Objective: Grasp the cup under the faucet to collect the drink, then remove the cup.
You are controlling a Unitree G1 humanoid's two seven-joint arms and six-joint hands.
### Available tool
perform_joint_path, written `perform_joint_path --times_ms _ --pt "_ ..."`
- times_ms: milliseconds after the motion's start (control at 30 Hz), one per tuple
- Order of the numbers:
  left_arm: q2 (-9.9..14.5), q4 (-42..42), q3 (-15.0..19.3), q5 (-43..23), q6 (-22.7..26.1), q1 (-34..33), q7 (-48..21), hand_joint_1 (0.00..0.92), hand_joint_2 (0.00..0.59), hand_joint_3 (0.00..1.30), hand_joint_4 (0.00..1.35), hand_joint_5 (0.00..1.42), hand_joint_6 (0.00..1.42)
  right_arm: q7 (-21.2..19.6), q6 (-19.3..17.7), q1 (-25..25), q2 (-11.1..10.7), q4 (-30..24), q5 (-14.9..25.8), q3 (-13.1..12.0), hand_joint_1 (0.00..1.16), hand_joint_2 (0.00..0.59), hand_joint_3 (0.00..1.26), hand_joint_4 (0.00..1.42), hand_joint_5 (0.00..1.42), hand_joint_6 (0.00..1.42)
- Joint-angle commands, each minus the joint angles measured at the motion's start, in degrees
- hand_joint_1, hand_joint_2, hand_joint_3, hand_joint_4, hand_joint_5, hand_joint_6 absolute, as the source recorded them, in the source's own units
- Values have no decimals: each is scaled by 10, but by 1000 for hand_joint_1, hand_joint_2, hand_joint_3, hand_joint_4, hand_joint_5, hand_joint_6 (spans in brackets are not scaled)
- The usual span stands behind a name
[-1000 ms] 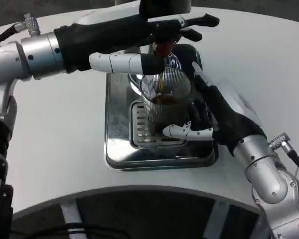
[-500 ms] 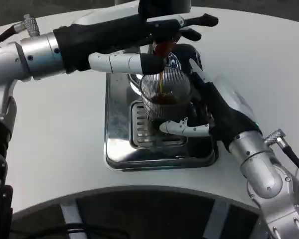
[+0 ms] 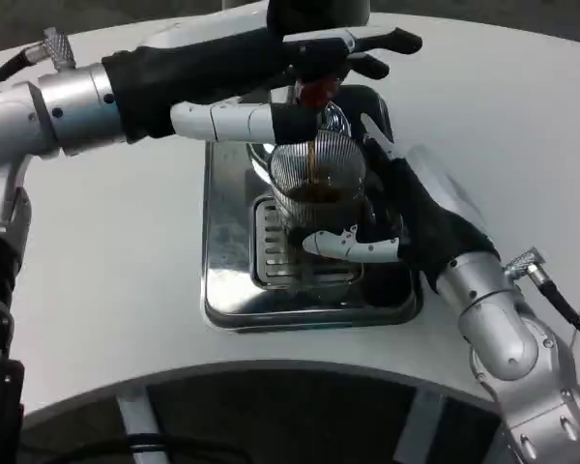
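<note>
White tabletop (image 3: 116,261) spreads under everything, and nearest the camera the right hand (image 3: 406,217) wraps its white and black fingers (image 3: 353,246) around the lower body of the ribbed clear glass cup (image 3: 314,184), holding it in the air above the slotted grille of the shiny steel drip tray (image 3: 222,280). Just above those fingers the cup holds dark brown drink, with a thin dark stream (image 3: 312,164) falling into it from the red-tipped faucet (image 3: 314,94). Farther back, the left hand (image 3: 280,82) lies across the faucet, its fingers pressed onto it above the cup's rim.
</note>
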Motion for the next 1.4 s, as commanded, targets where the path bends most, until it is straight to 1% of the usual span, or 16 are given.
perform_joint_path --times_ms 33,300,1067,1400 --pt "10 13 -18 38 9 35 -18 0 73 83 0 83 0 -7 -12 -5 3 10 6 3 775 151 0 0 0 0" --pt "11 14 -18 39 9 35 -15 0 73 87 0 83 0 -10 -17 -10 8 20 10 2 774 152 0 0 0 0" --pt "12 17 -15 38 15 36 -10 0 73 93 0 91 0 -21 -20 -22 14 40 19 2 764 162 0 0 0 0" --pt "9 21 -8 31 35 33 -9 0 76 93 0 97 0 -23 -17 -24 15 40 20 0 758 166 0 0 0 0"
